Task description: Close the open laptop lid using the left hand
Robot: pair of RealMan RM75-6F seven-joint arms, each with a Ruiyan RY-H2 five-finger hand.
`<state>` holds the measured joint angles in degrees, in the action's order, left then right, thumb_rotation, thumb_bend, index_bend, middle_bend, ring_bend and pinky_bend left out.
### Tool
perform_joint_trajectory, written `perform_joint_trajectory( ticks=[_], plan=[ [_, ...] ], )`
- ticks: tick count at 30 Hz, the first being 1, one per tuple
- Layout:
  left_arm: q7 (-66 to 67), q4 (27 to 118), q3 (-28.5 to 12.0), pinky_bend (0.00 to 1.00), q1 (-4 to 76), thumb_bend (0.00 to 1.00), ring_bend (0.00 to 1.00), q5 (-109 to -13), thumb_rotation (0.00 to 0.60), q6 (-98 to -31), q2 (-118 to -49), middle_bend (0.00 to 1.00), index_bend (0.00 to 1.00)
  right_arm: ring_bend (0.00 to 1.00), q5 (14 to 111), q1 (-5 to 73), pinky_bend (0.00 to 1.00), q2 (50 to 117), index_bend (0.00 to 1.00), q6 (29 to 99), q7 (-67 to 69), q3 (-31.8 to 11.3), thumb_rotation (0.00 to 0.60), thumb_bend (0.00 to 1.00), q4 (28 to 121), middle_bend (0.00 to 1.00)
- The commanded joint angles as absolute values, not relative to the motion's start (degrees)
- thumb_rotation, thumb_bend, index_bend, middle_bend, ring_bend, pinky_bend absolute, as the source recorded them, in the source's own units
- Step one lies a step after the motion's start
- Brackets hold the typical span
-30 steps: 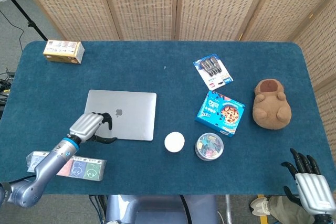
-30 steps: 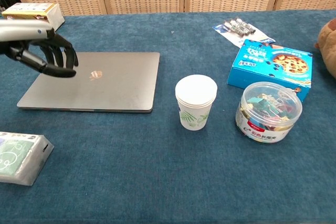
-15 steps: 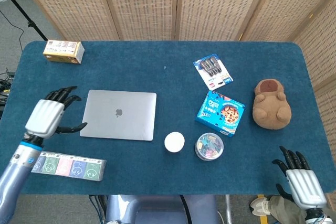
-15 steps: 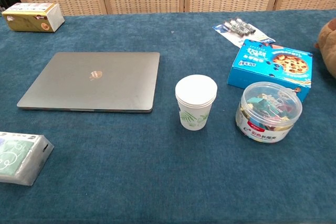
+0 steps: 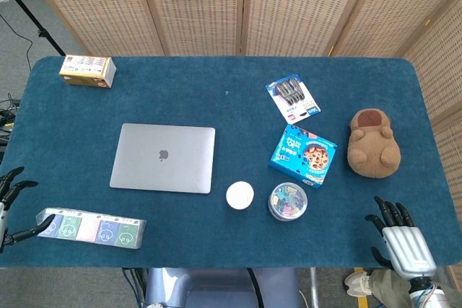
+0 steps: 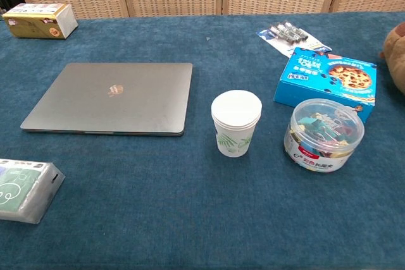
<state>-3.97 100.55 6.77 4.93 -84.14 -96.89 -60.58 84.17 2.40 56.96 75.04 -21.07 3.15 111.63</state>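
Note:
The silver laptop (image 5: 164,157) (image 6: 112,97) lies flat on the blue table with its lid down, logo facing up. My left hand (image 5: 7,203) shows only as dark fingertips at the far left edge of the head view, well clear of the laptop, fingers spread and holding nothing. Off the table's front right corner, my right hand (image 5: 401,239) hangs with its fingers apart and empty. Neither hand appears in the chest view.
A white paper cup (image 5: 240,195) (image 6: 236,122) stands just right of the laptop. A clear tub of clips (image 5: 288,200), a blue cookie box (image 5: 303,155), a pen pack (image 5: 292,97) and a brown plush (image 5: 372,143) lie further right. A tissue pack (image 5: 92,227) sits front left, a yellow box (image 5: 87,71) back left.
My left hand lifted off the laptop lid and drew back left and toward the front, almost out of the head view. The right hand shifted slightly. The laptop stayed shut.

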Motion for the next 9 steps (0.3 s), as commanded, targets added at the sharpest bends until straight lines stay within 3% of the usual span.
perform_joint_trajectory(
  ticks=[1,9],
  plan=[
    [-4.24,97.63,7.06,0.19,2.04,0.15,0.14,-85.44,0.336,-100.03,-62.80,0.16,0.33,0.00,83.81,2.51,0.00,57.16,0.26,75.19,-21.22,2.94,0.600,0.35,111.59,0.00],
    [-6.41,93.67,6.35,0.19,-0.67,0.15,0.14,-85.90,0.343,-100.95,-64.37,0.16,0.34,0.00,82.92,2.85,0.00,57.95,0.26,75.14,-22.26,2.76,0.600,0.35,111.28,0.00]
  ],
)
